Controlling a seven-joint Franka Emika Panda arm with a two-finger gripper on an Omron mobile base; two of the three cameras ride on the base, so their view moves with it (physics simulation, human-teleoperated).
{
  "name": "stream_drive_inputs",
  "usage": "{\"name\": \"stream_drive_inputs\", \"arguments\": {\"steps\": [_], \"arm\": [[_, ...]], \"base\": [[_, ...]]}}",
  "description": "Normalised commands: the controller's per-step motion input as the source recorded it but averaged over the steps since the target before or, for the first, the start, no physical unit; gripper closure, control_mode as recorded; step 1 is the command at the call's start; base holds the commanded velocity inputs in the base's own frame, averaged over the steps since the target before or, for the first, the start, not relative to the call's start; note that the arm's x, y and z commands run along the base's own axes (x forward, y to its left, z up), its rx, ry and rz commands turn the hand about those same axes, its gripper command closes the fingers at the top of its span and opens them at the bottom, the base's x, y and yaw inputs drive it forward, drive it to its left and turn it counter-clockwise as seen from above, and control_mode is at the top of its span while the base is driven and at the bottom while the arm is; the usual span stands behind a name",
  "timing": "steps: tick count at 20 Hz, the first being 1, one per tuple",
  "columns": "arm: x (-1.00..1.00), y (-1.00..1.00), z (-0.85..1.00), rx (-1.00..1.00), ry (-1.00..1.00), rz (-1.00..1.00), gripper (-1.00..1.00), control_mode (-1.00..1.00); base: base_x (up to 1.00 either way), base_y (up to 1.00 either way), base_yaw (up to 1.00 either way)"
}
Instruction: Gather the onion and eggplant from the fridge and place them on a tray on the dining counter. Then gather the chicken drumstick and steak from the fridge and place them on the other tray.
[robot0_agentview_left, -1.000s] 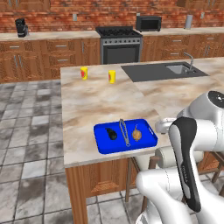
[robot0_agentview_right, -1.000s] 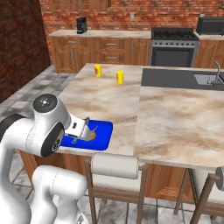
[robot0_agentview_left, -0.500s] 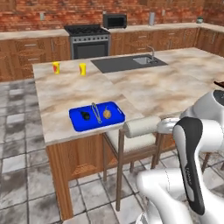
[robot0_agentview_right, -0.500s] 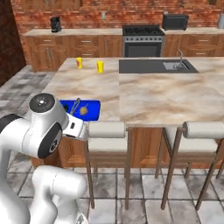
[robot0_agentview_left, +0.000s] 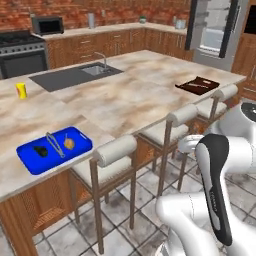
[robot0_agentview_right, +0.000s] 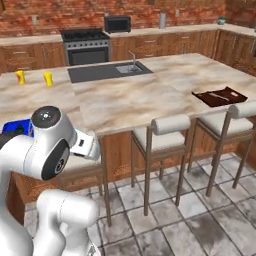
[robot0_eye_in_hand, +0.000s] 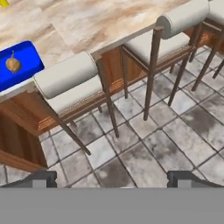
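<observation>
- No brand or legible writing on anything in view.
- My tool (robot0_eye_in_hand: 112, 178): its two dark tips stand at the far corners of the hand view's lower edge, spread wide, nothing between them. It hangs over grey stone floor tiles (robot0_eye_in_hand: 166, 148).
- Dining worktop (robot0_agentview_left: 125, 95): beige-and-brown marbled stone, smooth, on a wooden base; a dark grey inset section with a sink (robot0_agentview_left: 95, 70) lies toward 11 o'clock in the left base view.
- Other tray (robot0_agentview_left: 198, 85): flat, dark brown, rectangular, on the worktop at 2 o'clock in the left base view; contents too small to tell.
- Blue tray (robot0_agentview_left: 54, 149): glossy, rectangular, rounded corners, at 9 o'clock near the worktop edge. It carries the onion (robot0_agentview_left: 69, 143), round and tan, the eggplant (robot0_agentview_left: 42, 151), small and dark, and a pair of metal tongs (robot0_agentview_left: 54, 143) between them.
- Fridge (robot0_agentview_left: 216, 30): pale grey, tall, at 1 o'clock beyond the worktop.
- Stools (robot0_agentview_left: 117, 162): padded cream seats with roll backs on thin brown legs, along the worktop's near side.
</observation>
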Motion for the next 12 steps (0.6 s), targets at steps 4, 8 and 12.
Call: {"name": "stream_drive_inputs", "arguments": {"steps": [4, 8, 12], "arm": [[0.00, 0.00, 0.00, 0.00, 0.00, 0.00, -1.00, 1.00], [0.00, 0.00, 0.00, 0.00, 0.00, 0.00, -1.00, 1.00], [0.00, 0.00, 0.00, 0.00, 0.00, 0.00, -1.00, 1.00]], "base": [[0.22, -0.93, -0.49], [0.43, -0.97, -0.36], [0.39, -1.00, -0.14]]}}
